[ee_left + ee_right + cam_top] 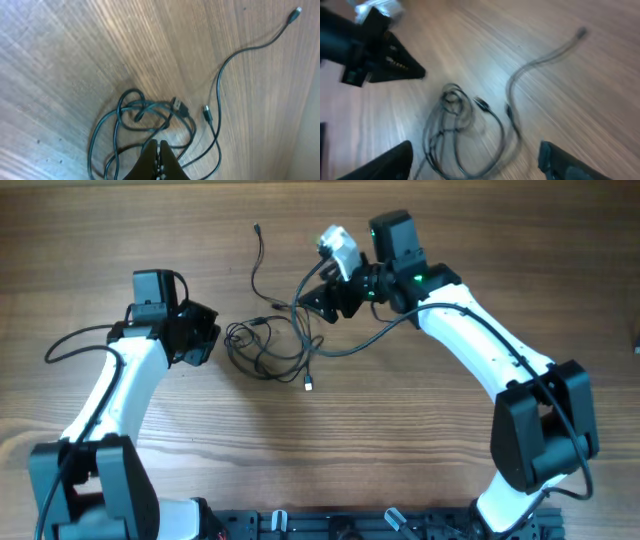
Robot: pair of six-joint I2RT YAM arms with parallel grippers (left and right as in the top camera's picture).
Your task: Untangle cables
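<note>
The cables [268, 345] are thin black cords lying in a loose tangle of loops at the table's middle. One long end runs up to a small plug [257, 227], and another plug [308, 385] lies at the front. My left gripper [212, 335] is shut, just left of the tangle. In the left wrist view its tips [157, 145] sit over the loops [150, 112], with nothing visibly between them. My right gripper [312, 298] is open above the tangle's right side. In the blurred right wrist view its fingers [477, 160] straddle the loops [455, 125].
The wooden table [450, 470] carries only the cables. A thicker black arm cable [375, 335] hangs from the right arm beside the tangle. The left gripper's dark fingers [395, 67] show at the upper left of the right wrist view.
</note>
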